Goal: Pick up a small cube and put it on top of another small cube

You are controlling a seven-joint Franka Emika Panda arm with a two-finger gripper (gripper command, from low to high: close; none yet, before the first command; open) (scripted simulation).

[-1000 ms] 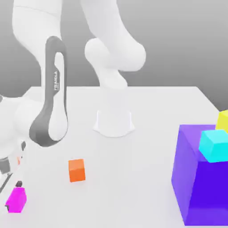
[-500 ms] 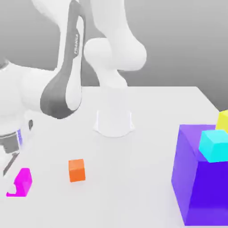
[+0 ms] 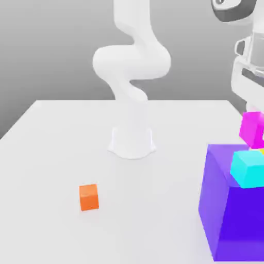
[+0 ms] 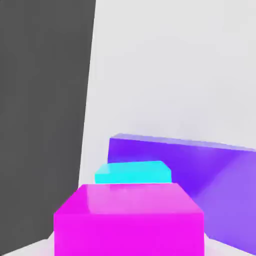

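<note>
Small magenta cube (image 3: 252, 129) aloft above purple block (image 3: 227, 206)

A plain white table (image 3: 62, 134) fills the near ground. Behind its far edge stands a smooth grey wall (image 3: 51, 46), darker toward the bottom. Light is soft and even.

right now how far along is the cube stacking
Done: the magenta cube is off the table, up at the exterior view's right, by the purple block. In hand: it hangs under the arm, above the cyan cube. Left: setting it on a small cube. The orange cube sits untouched.
</note>
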